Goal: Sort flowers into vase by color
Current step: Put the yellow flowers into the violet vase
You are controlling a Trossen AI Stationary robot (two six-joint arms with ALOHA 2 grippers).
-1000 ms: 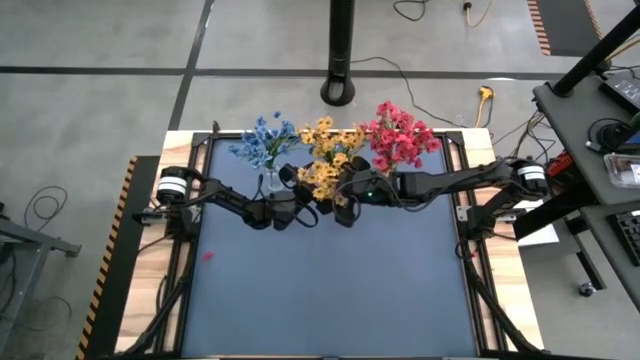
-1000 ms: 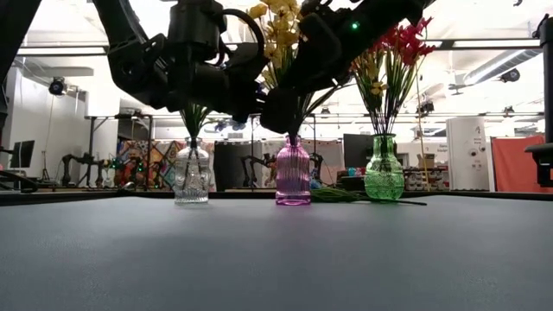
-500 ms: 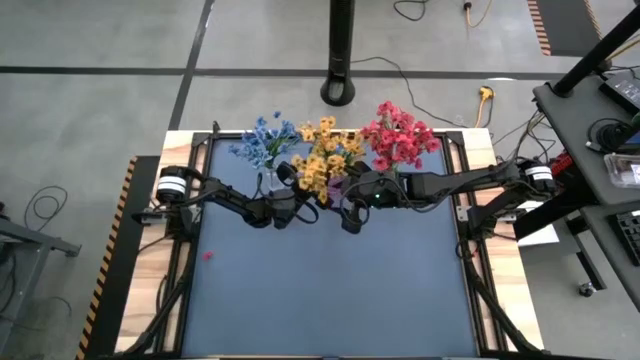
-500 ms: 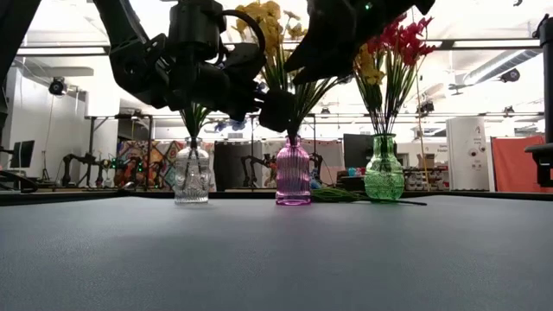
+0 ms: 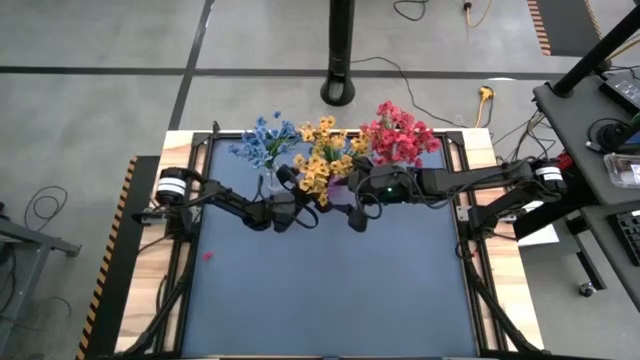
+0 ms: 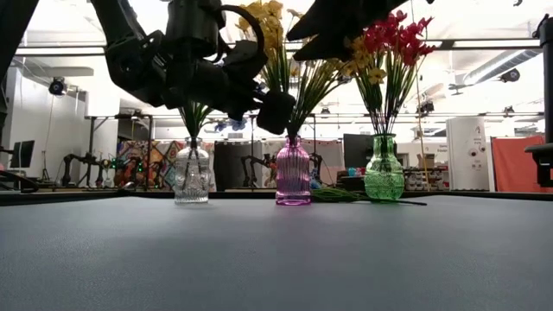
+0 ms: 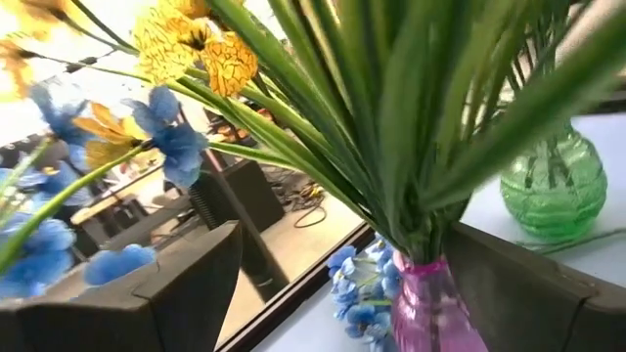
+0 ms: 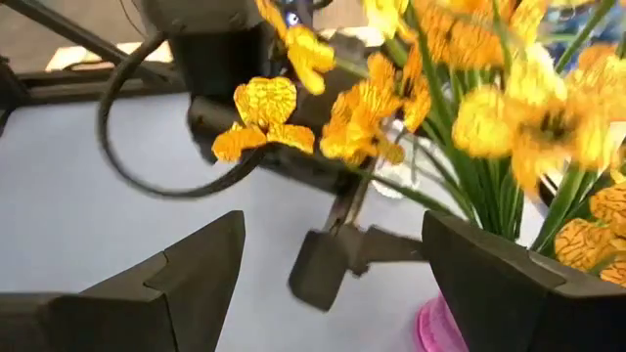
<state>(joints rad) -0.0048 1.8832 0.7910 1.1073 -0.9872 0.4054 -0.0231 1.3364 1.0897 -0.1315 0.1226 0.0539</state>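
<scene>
The dark table mat (image 5: 330,290) filled the middle of the high view, framed by pale wooden edges and set on a grey floor crossed by cables, with a black pole base (image 5: 340,92) at twelve o'clock. The low view showed the room behind: a workshop with white walls, ceiling lights and an orange panel (image 6: 516,164) at three o'clock.

Three bunches of flowers stood at the mat's twelve o'clock edge: blue (image 5: 262,139) in a clear vase (image 6: 191,173) at eleven, yellow-orange (image 5: 327,158) in a pink vase (image 6: 292,173) at centre, red (image 5: 400,136) in a green vase (image 6: 384,169) at one. The vases' colours showed best in the low and wrist views. A loose stem (image 6: 363,198) lay on the mat by the green vase.

The left gripper (image 5: 305,212) hung just before the clear and pink vases, fingers spread wide, empty. The right gripper (image 5: 357,218) hovered beside the pink vase, fingers likewise wide apart and holding nothing. A small red speck (image 5: 207,256) lay at eight o'clock.
</scene>
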